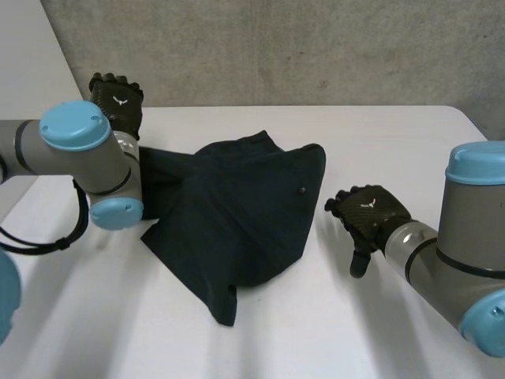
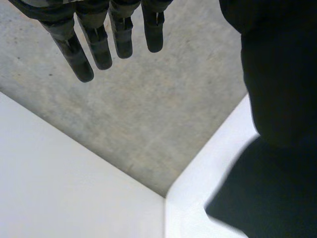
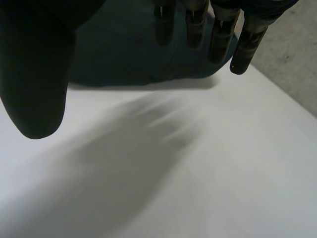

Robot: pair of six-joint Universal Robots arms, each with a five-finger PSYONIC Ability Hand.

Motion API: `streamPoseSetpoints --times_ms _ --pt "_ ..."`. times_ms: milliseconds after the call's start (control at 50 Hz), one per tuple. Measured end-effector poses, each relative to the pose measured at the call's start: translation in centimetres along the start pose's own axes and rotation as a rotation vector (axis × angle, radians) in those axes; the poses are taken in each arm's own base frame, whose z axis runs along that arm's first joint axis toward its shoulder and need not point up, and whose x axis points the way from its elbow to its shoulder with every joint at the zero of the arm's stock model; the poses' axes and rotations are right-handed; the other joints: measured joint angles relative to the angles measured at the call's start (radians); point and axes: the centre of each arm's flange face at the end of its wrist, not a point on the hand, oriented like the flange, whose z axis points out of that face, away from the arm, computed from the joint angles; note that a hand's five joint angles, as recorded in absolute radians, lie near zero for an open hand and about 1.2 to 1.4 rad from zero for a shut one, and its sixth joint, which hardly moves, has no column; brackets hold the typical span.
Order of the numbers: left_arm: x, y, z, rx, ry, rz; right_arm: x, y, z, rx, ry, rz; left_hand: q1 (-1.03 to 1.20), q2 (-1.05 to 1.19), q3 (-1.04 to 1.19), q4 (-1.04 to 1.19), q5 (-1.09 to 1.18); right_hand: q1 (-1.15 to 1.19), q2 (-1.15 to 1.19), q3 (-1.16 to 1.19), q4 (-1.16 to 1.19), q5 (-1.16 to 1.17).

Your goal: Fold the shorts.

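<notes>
The fingers (image 2: 73, 54) of the left hand (image 1: 116, 104) are held straight, gripping nothing; those (image 3: 246, 49) of the right hand (image 1: 371, 212) likewise. A small white emblem is borne on each hand's back. Dark, soft, rumpled shorts (image 1: 237, 205) are spread mid-desk (image 1: 379, 332) between them.

Left arm (image 1: 49, 147) folded at the elbow, its left hand (image 1: 117, 103) held with fingers (image 2: 99, 45) straight and empty; right arm (image 1: 473, 229) extended inward, its right hand (image 1: 371, 213) palm-down, fingers (image 3: 219, 37) straight, thumb (image 3: 34, 74) spread apart, grasping nothing.
</notes>
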Motion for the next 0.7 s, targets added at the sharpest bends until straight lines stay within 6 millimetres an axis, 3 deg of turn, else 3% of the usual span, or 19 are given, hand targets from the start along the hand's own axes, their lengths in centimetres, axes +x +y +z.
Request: streamPoseSetpoints --times_ms 20,120,200,260,280,320,380,400,420,540,700 --pt "0.0 0.0 0.0 0.0 0.0 0.0 0.0 0.0 0.0 0.0 0.0 0.0 0.0 0.0 0.0 0.0 0.0 0.0 0.0 0.0 0.0 0.0" --pt "-0.6 -2.6 -5.2 -0.027 0.095 -0.062 0.4 -0.4 1.8 0.036 0.016 -0.012 0.0 -0.007 -0.004 -0.006 -0.005 0.0 0.0 0.0 0.0 0.0" --pt "-0.6 -4.3 -11.1 -0.063 0.209 -0.138 0.5 -0.3 3.7 0.043 0.015 -0.014 0.004 -0.004 -0.002 -0.003 -0.001 0.0 0.0 0.0 0.0 0.0" --pt "-0.4 -4.9 -15.5 -0.102 0.301 -0.206 0.5 -0.1 5.1 0.047 0.012 -0.014 0.004 0.011 -0.002 0.01 0.027 0.0 0.0 0.0 0.0 0.0" --pt "-0.4 -4.9 -15.5 -0.102 0.301 -0.206 0.5 -0.1 5.1 0.047 0.012 -0.014 0.004 0.011 -0.002 0.01 0.027 0.0 0.0 0.0 0.0 0.0" --pt "0.0 -4.9 -19.2 -0.154 0.385 -0.277 0.4 0.2 6.5 0.057 0.008 -0.013 0.004 0.013 -0.002 0.012 0.027 0.0 0.0 0.0 0.0 0.0" --pt "0.5 -4.7 -22.2 -0.212 0.456 -0.346 0.2 0.5 7.7 0.073 -0.001 -0.015 0.016 0.023 0.008 0.021 0.037 0.0 0.0 0.0 0.0 0.0" --pt "0.5 -4.7 -22.2 -0.212 0.456 -0.346 0.2 0.5 7.7 0.073 -0.001 -0.015 0.016 0.023 0.008 0.021 0.037 0.0 0.0 0.0 0.0 0.0" --pt "1.0 -4.5 -23.9 -0.261 0.501 -0.396 0.1 0.5 8.0 0.078 -0.004 -0.016 0.024 0.026 0.013 0.026 0.04 0.0 0.0 0.0 0.0 0.0" --pt "2.9 -3.3 -26.3 -0.372 0.569 -0.465 -1.3 0.7 10.3 0.146 -0.05 -0.031 0.034 0.032 0.025 0.035 0.045 0.047 0.078 0.079 0.057 0.055" --pt "5.7 -1.9 -25.5 -0.419 0.564 -0.452 -2.5 0.4 11.2 0.19 -0.071 -0.044 0.048 0.047 0.044 0.052 0.062 0.081 0.104 0.122 0.097 0.09"
